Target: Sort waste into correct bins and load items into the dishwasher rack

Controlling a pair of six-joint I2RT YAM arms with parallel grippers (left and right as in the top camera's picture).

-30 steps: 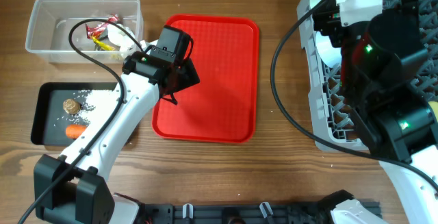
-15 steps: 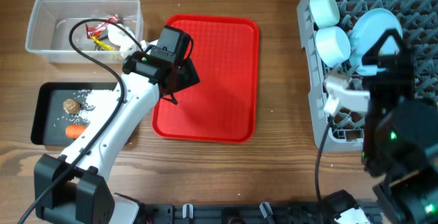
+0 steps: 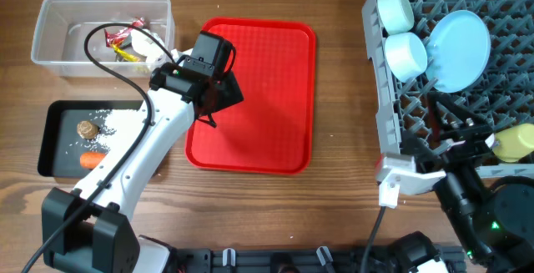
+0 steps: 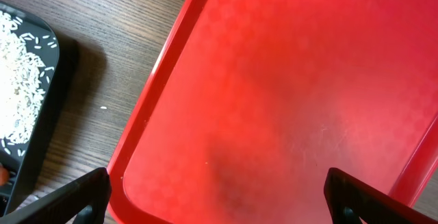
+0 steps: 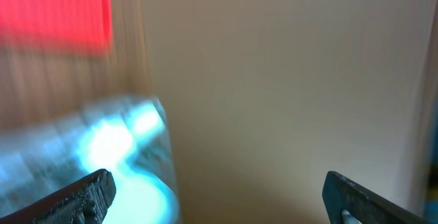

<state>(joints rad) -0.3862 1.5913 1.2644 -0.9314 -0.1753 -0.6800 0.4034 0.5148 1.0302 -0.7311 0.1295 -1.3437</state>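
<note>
The grey dishwasher rack (image 3: 380, 114) at the right holds two pale bowls (image 3: 406, 56), a pale blue plate (image 3: 457, 49) and a yellow cup (image 3: 511, 144). No pinkish cup shows. The clear tub (image 3: 50, 52) holds red and yellow wrappers (image 3: 125, 37) and a white tissue (image 3: 150, 48). The black tray (image 3: 52, 148) holds rice (image 3: 117, 121), a brown lump (image 3: 86, 128) and a carrot (image 3: 92, 160). My left gripper (image 4: 219, 196) is open and empty over the red serving tray (image 4: 274, 101). My right gripper (image 5: 219, 196) is open and empty in a blurred view.
The red serving tray (image 3: 267, 64) lies bare in the middle of the wooden table. My left arm (image 3: 142, 156) crosses the black tray's right edge. My right arm (image 3: 467, 198) sits at the front right, by the rack's front edge.
My right arm has pulled back from over the rack to the front right, uncovering the bowls, plate and yellow cup. The left arm has not moved.
</note>
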